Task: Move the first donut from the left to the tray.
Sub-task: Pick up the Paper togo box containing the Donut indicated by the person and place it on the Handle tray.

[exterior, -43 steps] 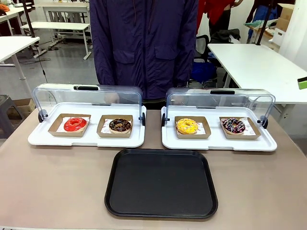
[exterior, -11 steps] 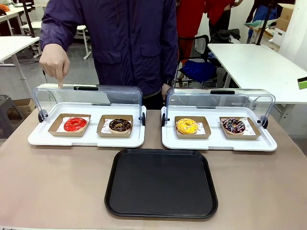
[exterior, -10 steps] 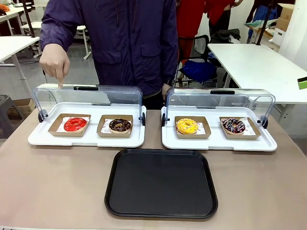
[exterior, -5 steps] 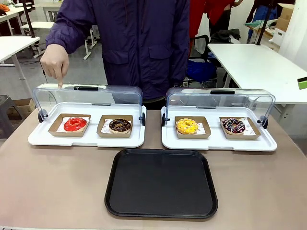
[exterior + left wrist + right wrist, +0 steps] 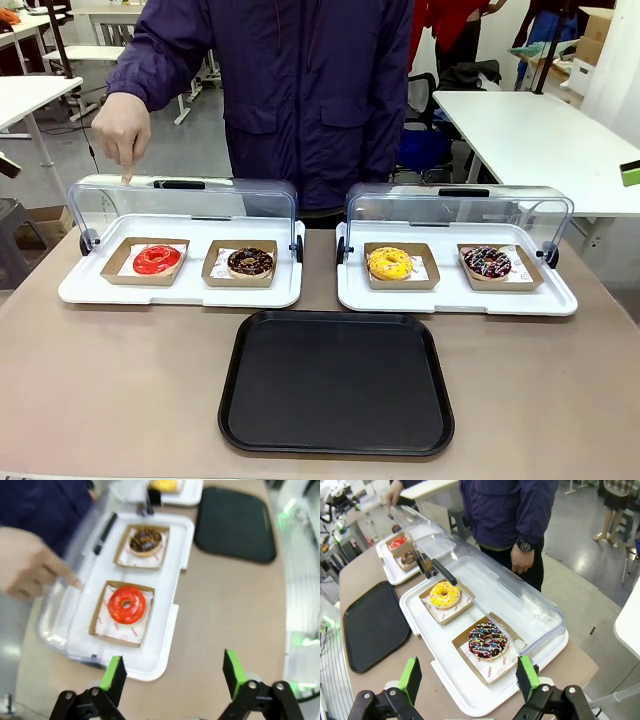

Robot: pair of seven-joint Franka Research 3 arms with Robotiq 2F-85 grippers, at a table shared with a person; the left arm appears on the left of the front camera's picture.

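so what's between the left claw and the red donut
Left wrist view: between the open left claw and the red donut lie the white tray rim and a wall of the cardboard box.

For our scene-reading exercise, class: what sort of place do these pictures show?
Probably a lab or workroom staged as a bakery counter: bare white tables behind, lidded display trays of donuts.

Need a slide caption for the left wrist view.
Open left gripper above the table, facing the red-glazed donut; a person's hand points toward it.
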